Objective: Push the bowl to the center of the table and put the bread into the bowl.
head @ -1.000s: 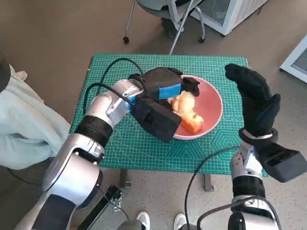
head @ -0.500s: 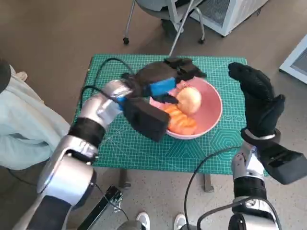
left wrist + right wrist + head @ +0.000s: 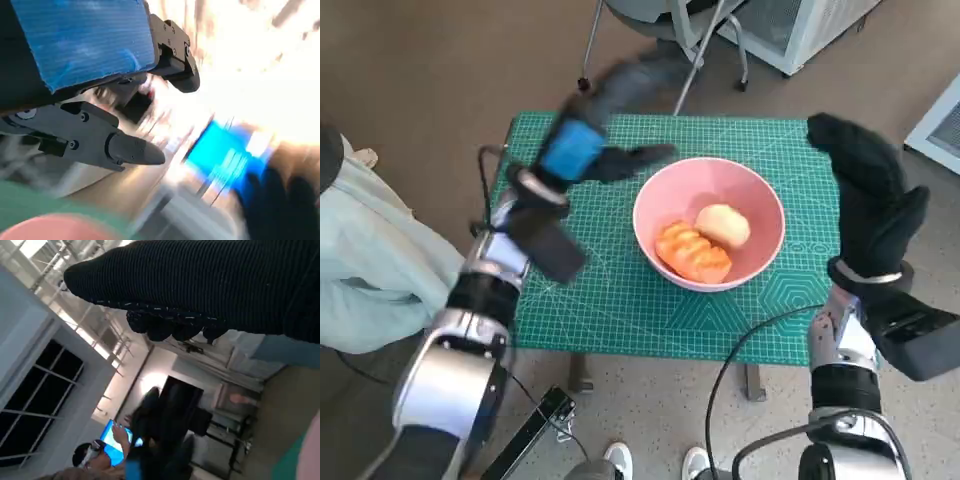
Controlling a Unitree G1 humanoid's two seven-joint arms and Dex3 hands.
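The pink bowl sits on the green cutting mat, a little right of the table's middle. Inside it lie an orange ridged bread and a pale round bread roll. My left hand, blue-taped and blurred by motion, is raised above the mat's far left part with its fingers spread and nothing in them. A corner of the bowl shows in the left wrist view, below the left hand. My gloved right hand stands upright just right of the bowl, empty, apparently clear of the rim.
The small table stands on a brown floor. An office chair base lies beyond the far edge. A pale cloth-covered shape sits to the left. A white cabinet is at the back right. A person with a blue screen shows in the right wrist view.
My left hand has let go of the bread in the bowl and swung up and leftward, away from it. Both breads now lie uncovered. The right hand stays roughly in place.
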